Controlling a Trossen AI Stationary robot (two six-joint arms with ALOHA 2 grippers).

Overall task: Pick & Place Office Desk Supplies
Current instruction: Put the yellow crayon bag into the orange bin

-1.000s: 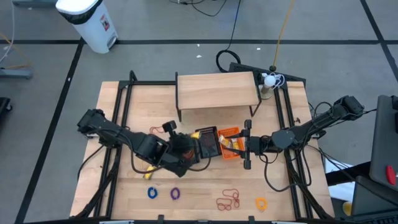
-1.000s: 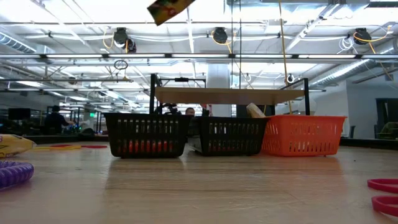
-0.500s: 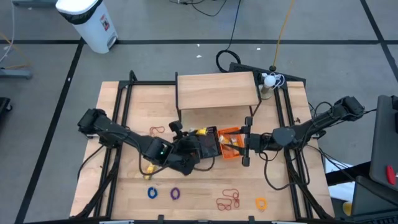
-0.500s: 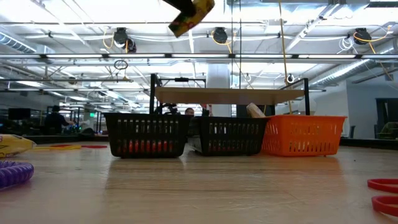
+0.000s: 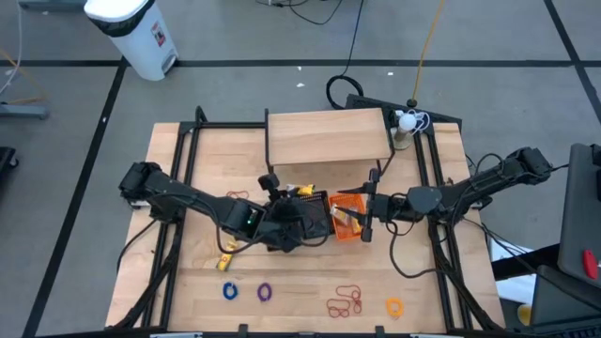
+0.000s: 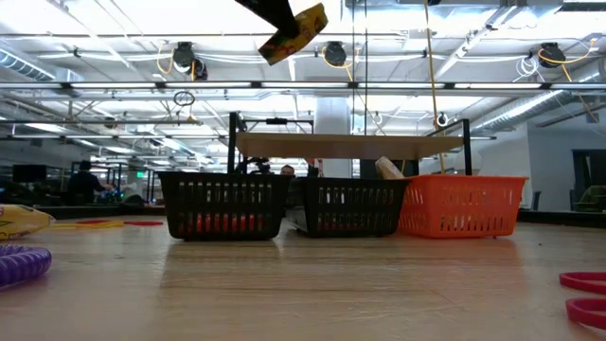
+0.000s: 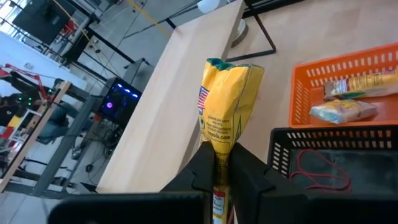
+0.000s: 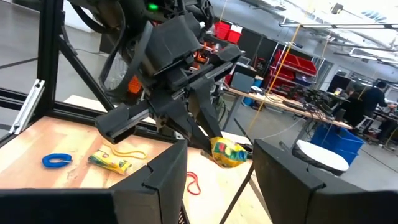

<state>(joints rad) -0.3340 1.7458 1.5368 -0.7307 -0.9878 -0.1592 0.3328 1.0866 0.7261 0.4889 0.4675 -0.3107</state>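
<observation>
Left wrist view: left jaws clamp yellow packet [image 7: 225, 106] by its end; right jaws seemingly open, empty.

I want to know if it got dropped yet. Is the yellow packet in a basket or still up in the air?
In the air. The left gripper is shut on the yellow packet, above the black basket.

Claws: two, left claw [image 7: 219, 165] and right claw [image 8: 214, 180].
Baskets: three; one black basket [image 6: 223, 204], a second black basket [image 6: 352, 206], one orange basket [image 6: 461, 206].
Yellow packets: two; held packet [image 7: 227, 102] in the left claw, loose packet [image 5: 225, 255] on the counter [image 5: 300, 272] to the left of it.
Wrapped packs [image 7: 345, 111] in the orange basket: two.
Coiled rings: blue ring [image 5: 229, 291], one; purple ring [image 5: 264, 293], one.
Orange loop [image 5: 393, 306]: one.
Red loops [image 5: 345, 301]: a cluster, number unclear.
</observation>
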